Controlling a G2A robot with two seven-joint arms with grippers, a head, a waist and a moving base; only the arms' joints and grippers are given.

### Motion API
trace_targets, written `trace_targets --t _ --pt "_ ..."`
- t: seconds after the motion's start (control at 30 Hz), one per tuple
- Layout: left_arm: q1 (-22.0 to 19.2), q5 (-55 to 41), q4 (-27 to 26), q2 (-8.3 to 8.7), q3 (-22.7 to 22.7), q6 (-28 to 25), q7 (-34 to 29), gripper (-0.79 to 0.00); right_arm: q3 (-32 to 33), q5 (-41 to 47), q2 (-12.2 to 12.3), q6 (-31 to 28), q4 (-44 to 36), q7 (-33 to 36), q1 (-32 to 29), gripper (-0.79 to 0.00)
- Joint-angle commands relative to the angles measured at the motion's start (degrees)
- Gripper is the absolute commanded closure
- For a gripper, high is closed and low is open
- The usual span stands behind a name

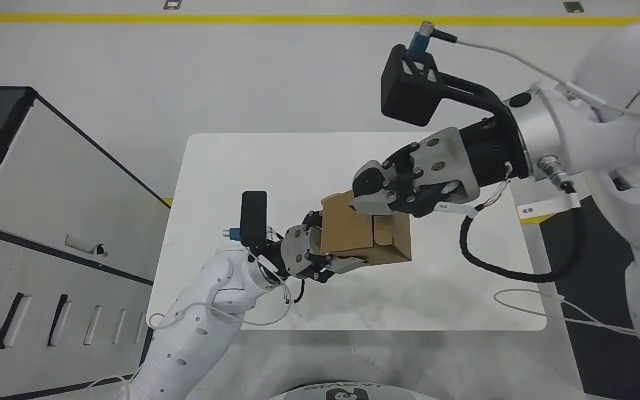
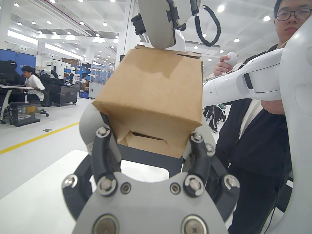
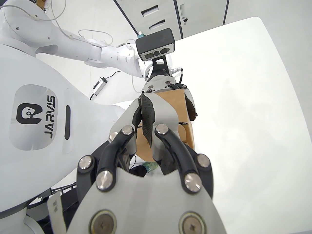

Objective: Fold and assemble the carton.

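Note:
The brown carton [image 1: 365, 236] is held above the middle of the white table, with its body squared up. My left gripper [image 1: 312, 256] is shut on the end nearest it. In the left wrist view the carton [image 2: 156, 91] stands between the two fingers [image 2: 89, 120], with a slotted flap showing underneath. My right gripper [image 1: 378, 195] is shut and rests against the carton's top far edge. In the right wrist view its closed fingertips [image 3: 145, 103] lie against the carton [image 3: 186, 132], with the left gripper [image 3: 160, 85] just beyond.
The white table [image 1: 460, 290] has bare room on all sides of the carton. A grey drawer cabinet [image 1: 60, 230] stands off its left edge. Loose cables [image 1: 560, 305] trail over the table's right side, near a small label [image 1: 535, 207].

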Motion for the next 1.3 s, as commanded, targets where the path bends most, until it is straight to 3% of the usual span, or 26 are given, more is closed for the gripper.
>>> trace_targets --t 0.0,0.5,0.67,0.77,1.0,1.03,1.07,1.27 --pt "0.0 0.1 0.0 0.01 0.0 0.1 -0.1 0.0 -0.1 0.1 0.0 -0.1 0.0 -0.1 0.1 0.0" --pt "-0.4 -0.1 0.5 -0.01 0.3 0.2 0.3 0.0 -1.4 0.0 -0.1 -1.7 0.9 0.0 1.9 0.0" --pt "-0.6 -0.3 0.8 0.0 0.3 0.1 0.5 0.0 -0.7 -0.1 -0.1 -2.3 1.3 -2.8 1.4 0.0" --pt "-0.7 -0.7 1.0 -0.01 0.4 -0.1 0.5 0.0 1.5 1.3 0.1 -2.9 1.8 -6.7 0.2 0.0" --pt "-0.8 -2.1 1.5 -0.04 0.2 0.0 1.2 0.0 10.6 7.7 1.6 -2.6 3.4 -8.5 -5.1 0.0" --pt "-0.9 -2.3 1.5 -0.05 0.1 0.0 1.3 0.0 11.9 8.5 1.9 -2.2 3.5 -8.6 -6.2 -0.308" --pt "-1.0 -2.5 1.5 -0.06 0.1 -0.1 1.4 0.0 12.4 8.8 1.9 -1.9 3.6 -8.8 -6.6 -0.785" --pt "-1.3 -2.7 1.6 -0.08 0.1 -0.4 1.5 0.0 12.4 8.8 1.9 -1.9 3.6 -8.8 -6.6 -0.785"
